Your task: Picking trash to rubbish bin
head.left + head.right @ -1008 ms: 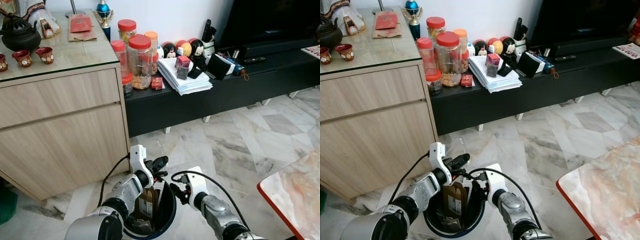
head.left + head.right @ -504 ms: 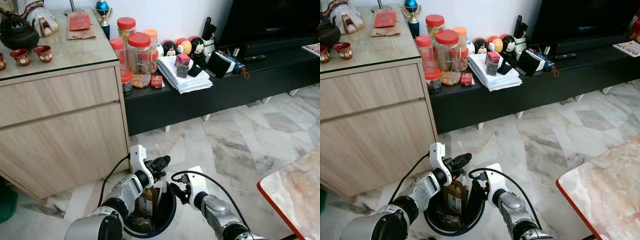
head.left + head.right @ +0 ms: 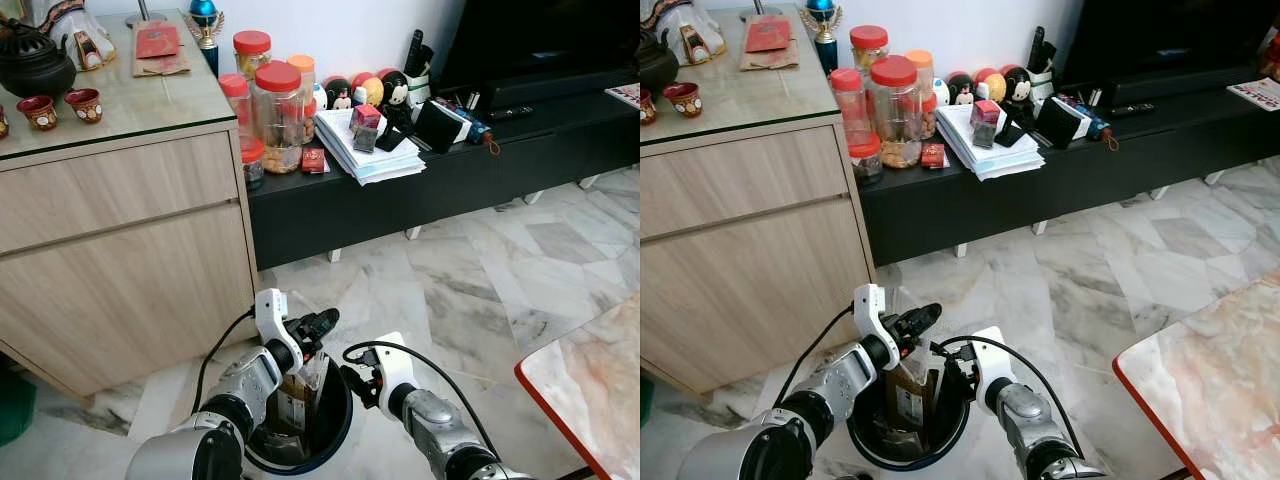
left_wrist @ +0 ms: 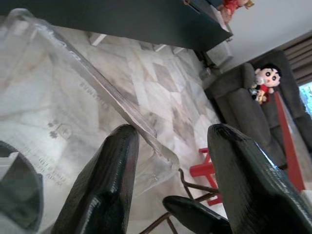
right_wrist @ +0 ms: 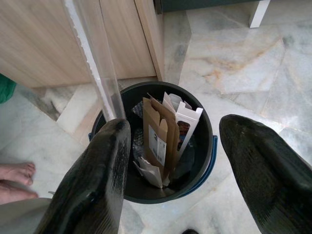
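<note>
The floor (image 5: 234, 63) is polished marble in grey and cream, glossy and smooth, and the cabinet (image 3: 130, 260) has a matt light wood face under a shiny glass top. The rubbish bin (image 5: 207, 146) looks like dark smooth plastic, and in it stand a brown paper carton (image 5: 158, 136) and white cardboard (image 5: 187, 117), both matt. Over its rim leans a clear plastic sheet (image 5: 97, 63), thin and glossy, and the gripper fingers (image 4: 105, 190) look like black plastic with a fine, slightly shiny texture.

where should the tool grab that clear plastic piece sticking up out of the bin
Take the clear plastic piece by its free upper edge, from above the rubbish bin. It stands tilted with its lower end among the cardboard packaging, and it is thin and flat, so pinching across its faces should hold. The left tool is open beside that edge.
</note>
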Motion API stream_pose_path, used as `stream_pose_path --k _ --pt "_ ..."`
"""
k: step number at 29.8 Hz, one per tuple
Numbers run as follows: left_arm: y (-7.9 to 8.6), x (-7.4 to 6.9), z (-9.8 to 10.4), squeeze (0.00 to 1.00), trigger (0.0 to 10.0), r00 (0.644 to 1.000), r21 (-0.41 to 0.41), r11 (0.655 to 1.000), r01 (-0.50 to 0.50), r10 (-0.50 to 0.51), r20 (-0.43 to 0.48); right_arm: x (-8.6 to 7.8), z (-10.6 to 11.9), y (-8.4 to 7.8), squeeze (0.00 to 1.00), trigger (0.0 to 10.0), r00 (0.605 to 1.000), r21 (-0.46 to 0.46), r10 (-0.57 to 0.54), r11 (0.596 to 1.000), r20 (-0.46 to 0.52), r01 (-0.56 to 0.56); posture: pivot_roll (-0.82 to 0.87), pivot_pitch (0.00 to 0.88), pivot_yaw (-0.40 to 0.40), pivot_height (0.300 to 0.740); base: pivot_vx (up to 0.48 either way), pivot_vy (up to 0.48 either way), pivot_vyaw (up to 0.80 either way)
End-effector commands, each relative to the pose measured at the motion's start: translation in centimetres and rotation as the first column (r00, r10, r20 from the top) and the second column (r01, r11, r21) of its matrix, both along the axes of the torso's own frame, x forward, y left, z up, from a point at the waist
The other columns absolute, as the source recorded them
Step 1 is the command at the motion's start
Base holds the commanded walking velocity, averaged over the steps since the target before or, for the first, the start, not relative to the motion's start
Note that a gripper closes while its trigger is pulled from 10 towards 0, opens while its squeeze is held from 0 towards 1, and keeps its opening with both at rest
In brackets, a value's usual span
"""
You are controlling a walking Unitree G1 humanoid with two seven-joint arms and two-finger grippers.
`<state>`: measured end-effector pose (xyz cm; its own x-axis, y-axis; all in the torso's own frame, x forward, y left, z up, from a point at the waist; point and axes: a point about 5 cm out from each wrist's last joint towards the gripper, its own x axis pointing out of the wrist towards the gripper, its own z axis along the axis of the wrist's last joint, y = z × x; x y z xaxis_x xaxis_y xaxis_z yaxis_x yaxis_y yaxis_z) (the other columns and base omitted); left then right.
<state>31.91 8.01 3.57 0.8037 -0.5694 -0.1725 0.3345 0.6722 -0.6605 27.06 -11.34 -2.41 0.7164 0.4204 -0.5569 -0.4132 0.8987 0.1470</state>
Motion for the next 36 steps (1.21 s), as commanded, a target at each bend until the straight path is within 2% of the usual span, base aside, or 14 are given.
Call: stream_pose_path --k 1,4,5,11,12,16,20,22,25,27,28,29,30,36 --pt "0.2 0.2 0.1 0.00 10.0 1.000 0.008 1.000 -0.013 0.013 0.004 -0.1 -0.1 -0.2 0.00 10.0 1.000 -0.006 -0.005 1.000 0.001 0.006 0.09 0.084 -0.079 0.740 0.000 0.000 0.00" --pt "0.4 0.1 -0.1 0.00 10.0 1.000 0.018 1.000 -0.017 0.017 -0.015 -0.2 -0.2 -0.2 0.00 10.0 1.000 -0.007 -0.008 1.000 -0.002 0.008 0.09 0.085 -0.078 0.740 0.000 0.000 0.00" --pt "0.5 -0.1 -0.4 1.00 10.0 0.999 0.037 0.999 -0.013 0.014 -0.029 -0.2 -0.2 -0.2 0.00 10.0 1.000 -0.009 -0.008 1.000 -0.003 0.008 0.09 0.085 -0.078 0.740 0.000 0.000 0.00" --pt "0.6 -0.4 -1.0 1.00 10.0 0.998 0.099 0.995 -0.017 0.023 -0.057 -0.2 -0.2 -0.2 0.00 10.0 1.000 -0.008 -0.008 1.000 -0.004 0.008 0.09 0.085 -0.077 0.740 0.000 0.000 0.00" --pt "0.7 -0.5 -1.2 0.00 10.0 0.997 0.125 0.992 -0.020 0.029 -0.069 -0.2 -0.2 -0.2 0.00 10.0 1.000 -0.008 -0.009 1.000 -0.004 0.009 0.09 0.085 -0.077 0.740 0.000 0.000 0.00" --pt "0.8 -0.7 -1.5 0.00 10.0 0.996 0.138 0.990 -0.017 0.029 -0.087 -0.2 -0.2 -0.2 0.00 10.0 1.000 -0.007 -0.008 1.000 -0.003 0.008 0.09 0.085 -0.077 0.740 0.000 0.000 0.00" --pt "0.8 -1.0 -2.0 0.00 10.0 0.993 0.192 0.981 0.008 0.015 -0.118 -0.2 -0.2 -0.2 0.00 10.0 1.000 -0.008 -0.007 1.000 -0.002 0.007 0.09 0.086 -0.078 0.740 0.000 0.000 0.00" --pt "0.7 -1.1 -2.2 0.00 10.0 0.993 0.244 0.969 0.030 -0.001 -0.119 -0.2 -0.2 -0.2 0.00 10.0 1.000 -0.008 -0.008 1.000 -0.002 0.008 0.09 0.086 -0.078 0.740 0.000 0.000 0.00" --pt "0.7 -1.1 -2.2 0.00 10.0 0.993 0.246 0.969 0.030 0.000 -0.120 -0.2 -0.2 -0.2 0.00 10.0 1.000 -0.008 -0.008 1.000 -0.002 0.008 0.09 0.086 -0.078 0.740 0.000 0.000 0.00" --pt "0.7 -1.3 -2.5 0.00 10.0 0.990 0.250 0.967 0.046 -0.009 -0.144 -0.2 -0.2 -0.2 0.00 10.0 1.000 -0.007 -0.007 1.000 -0.003 0.007 0.09 0.085 -0.078 0.740 0.000 0.000 0.00" --pt "0.8 -1.7 -3.1 0.00 10.0 0.982 0.300 0.952 0.066 -0.008 -0.190 -0.2 -0.2 -0.2 0.00 10.0 1.000 -0.006 -0.006 1.000 -0.003 0.006 0.09 0.086 -0.078 0.740 0.000 0.000 0.00" --pt "0.8 -1.7 -3.1 0.00 10.0 0.982 0.300 0.952 0.066 -0.008 -0.190 -0.2 -0.2 -0.2 0.00 10.0 1.000 -0.006 -0.006 1.000 -0.003 0.006 0.09 0.086 -0.078 0.740 0.000 0.000 0.00" --pt "1.1 -1.9 -3.4 0.00 10.0 0.977 0.328 0.943 0.065 0.006 -0.211 -0.2 -0.2 -0.2 0.00 10.0 1.000 -0.007 -0.005 1.000 -0.003 0.005 0.10 0.085 -0.078 0.740 0.000 0.000 0.00" --pt "1.9 -2.0 -3.8 0.00 10.0 0.970 0.367 0.930 0.029 0.062 -0.234 -0.2 -0.1 -0.1 0.00 10.0 1.000 -0.005 -0.005 1.000 -0.002 0.005 0.09 0.086 -0.079 0.740 0.000 0.000 0.00"
